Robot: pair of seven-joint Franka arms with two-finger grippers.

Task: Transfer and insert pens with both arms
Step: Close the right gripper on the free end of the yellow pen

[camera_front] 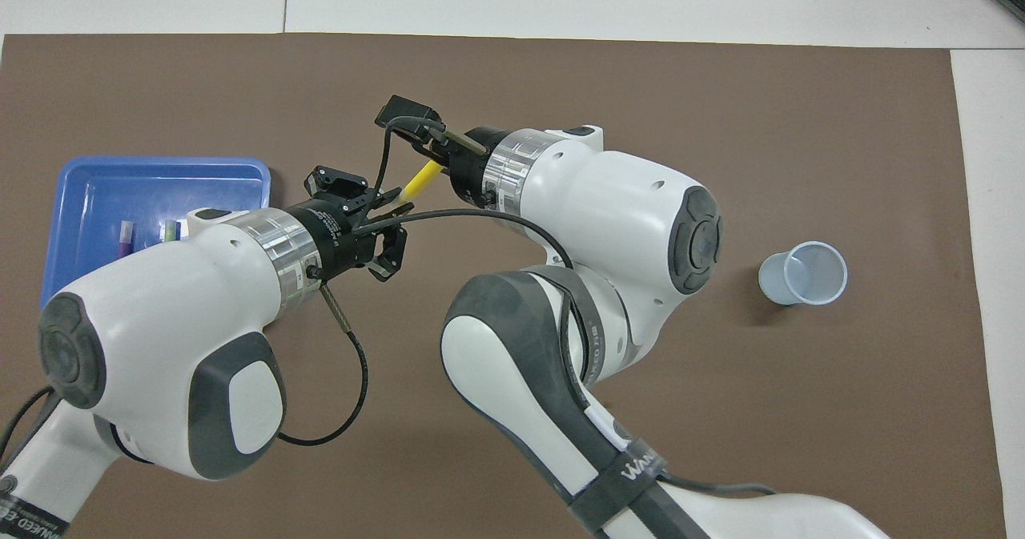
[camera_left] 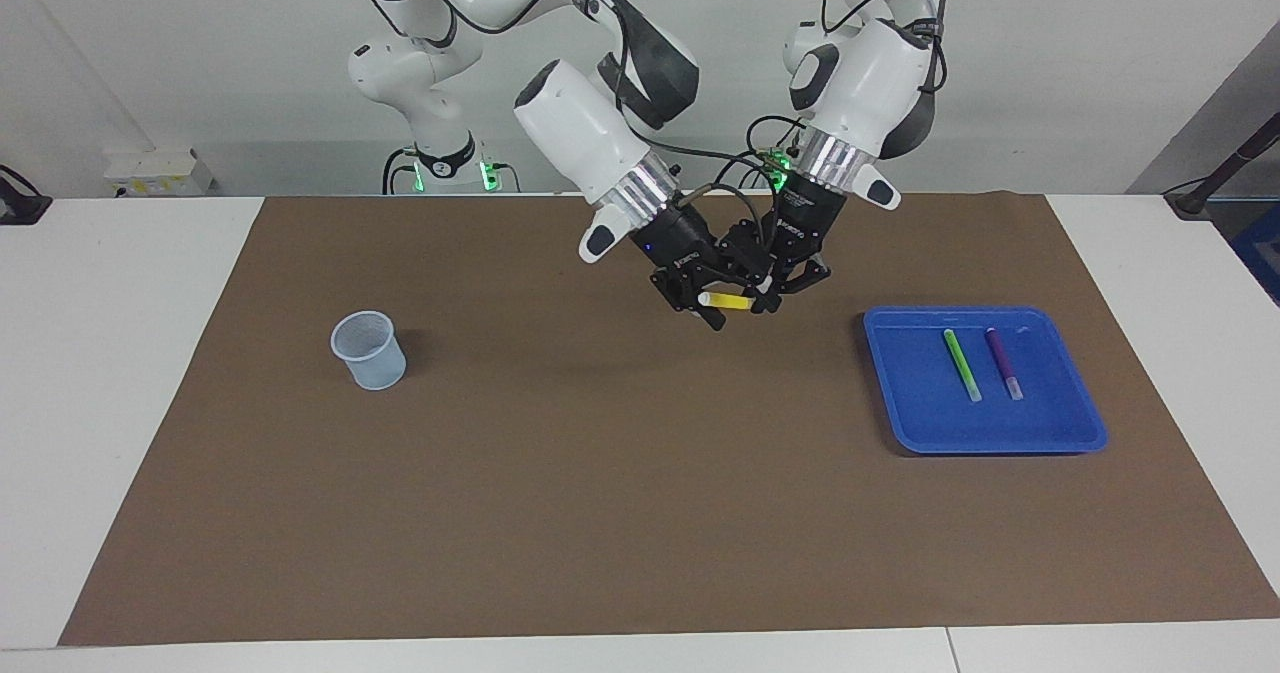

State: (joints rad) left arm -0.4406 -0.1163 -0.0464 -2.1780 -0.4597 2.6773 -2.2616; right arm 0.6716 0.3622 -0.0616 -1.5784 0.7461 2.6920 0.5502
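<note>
The yellow pen (camera_left: 730, 302) hangs level in the air over the brown mat, between my two grippers; it also shows in the overhead view (camera_front: 420, 179). My right gripper (camera_left: 705, 303) (camera_front: 436, 166) is open around its whitish-capped end. My left gripper (camera_left: 790, 288) (camera_front: 384, 223) is shut on the pen's yellow end. The lime green pen (camera_left: 962, 364) and the purple pen (camera_left: 1003, 363) lie side by side in the blue tray (camera_left: 1050, 423). In the overhead view my left arm covers most of both pens (camera_front: 170, 231) (camera_front: 125, 239).
The blue tray (camera_front: 96, 195) sits toward the left arm's end of the mat. A pale translucent cup (camera_left: 370, 350) (camera_front: 803, 273) stands upright toward the right arm's end. The brown mat (camera_left: 640, 513) covers most of the white table.
</note>
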